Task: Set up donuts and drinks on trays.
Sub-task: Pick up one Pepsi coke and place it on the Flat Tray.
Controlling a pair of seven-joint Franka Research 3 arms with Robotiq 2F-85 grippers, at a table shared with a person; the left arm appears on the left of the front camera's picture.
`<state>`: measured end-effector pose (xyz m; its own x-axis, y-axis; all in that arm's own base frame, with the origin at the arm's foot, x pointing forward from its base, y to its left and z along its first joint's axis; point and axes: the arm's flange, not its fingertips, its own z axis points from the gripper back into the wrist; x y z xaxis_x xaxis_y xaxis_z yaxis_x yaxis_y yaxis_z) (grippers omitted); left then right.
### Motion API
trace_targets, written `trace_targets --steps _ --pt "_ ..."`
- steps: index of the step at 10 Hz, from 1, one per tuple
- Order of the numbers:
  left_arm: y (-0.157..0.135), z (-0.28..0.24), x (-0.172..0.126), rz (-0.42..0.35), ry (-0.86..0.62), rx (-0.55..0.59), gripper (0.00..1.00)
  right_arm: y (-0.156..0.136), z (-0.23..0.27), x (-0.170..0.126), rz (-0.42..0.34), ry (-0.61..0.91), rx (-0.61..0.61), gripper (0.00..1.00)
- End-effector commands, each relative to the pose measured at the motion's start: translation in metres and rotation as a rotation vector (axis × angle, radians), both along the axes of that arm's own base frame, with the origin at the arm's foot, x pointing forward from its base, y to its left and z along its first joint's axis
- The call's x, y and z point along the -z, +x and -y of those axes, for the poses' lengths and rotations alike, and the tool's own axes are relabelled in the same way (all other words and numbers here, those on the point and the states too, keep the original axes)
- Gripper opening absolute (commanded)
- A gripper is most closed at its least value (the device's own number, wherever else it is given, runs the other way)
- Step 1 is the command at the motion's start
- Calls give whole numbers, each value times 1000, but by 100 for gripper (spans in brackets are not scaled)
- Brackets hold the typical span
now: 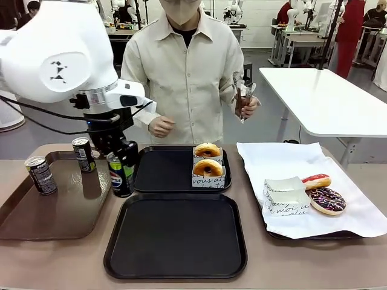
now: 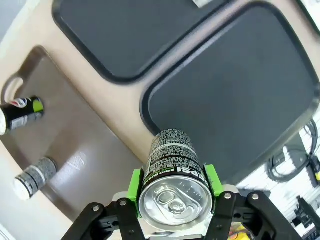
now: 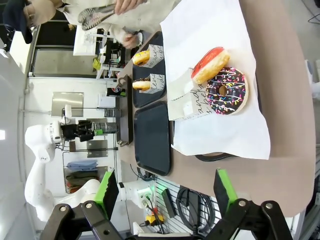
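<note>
Front view lets us see the left gripper (image 1: 123, 158) closed on a Pepsi can (image 1: 120, 176), a slim dark metal tube with a green rim. The can is held upright between the long brown tray (image 1: 36, 223) and the far black tray (image 1: 160, 172). It does not touch the table. In the left wrist view, the green pads (image 2: 134, 186) press on both sides of the round can with its shiny silver top, so the jaws are part way closed around it. One dark can (image 1: 41, 175) and another can (image 1: 83, 154) stand on the smooth brown tray. The far black tray and the near black tray (image 1: 175, 238) are plastic, with round corners and raised rims. Two golden ring donuts (image 1: 207, 167) in white paper sleeves sit on the far one, at its right side. On the crinkly white paper (image 1: 272, 158) lie a red-iced donut (image 1: 316, 180) and a chocolate donut (image 1: 327, 200) with sprinkles. In the right wrist view, the right gripper (image 3: 166, 192) has its jaws wide apart and holds nothing.
</note>
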<state>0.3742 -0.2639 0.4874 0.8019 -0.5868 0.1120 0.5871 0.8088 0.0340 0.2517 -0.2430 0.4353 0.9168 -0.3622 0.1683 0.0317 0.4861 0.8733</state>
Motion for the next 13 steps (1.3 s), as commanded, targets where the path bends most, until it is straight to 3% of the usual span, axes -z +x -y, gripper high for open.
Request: trace_targets --steps 1,2,5,7,10,11,13 --pt "48 36 -1 38 30 -78 59 2 1 -2 18 21 7 100" --pt "77 51 5 32 29 -121 59 2 1 -2 18 21 7 100" --pt "129 73 34 66 16 -219 59 2 1 -2 18 21 7 100" --pt "132 76 54 81 -17 -262 59 2 1 -2 18 21 7 100" --pt "136 75 68 -52 39 -372 59 2 1 -2 18 21 7 100" --pt "135 73 73 2 -1 -280 59 2 1 -2 18 21 7 100" --pt "135 73 73 2 -1 -280 59 2 1 -2 18 21 7 100"
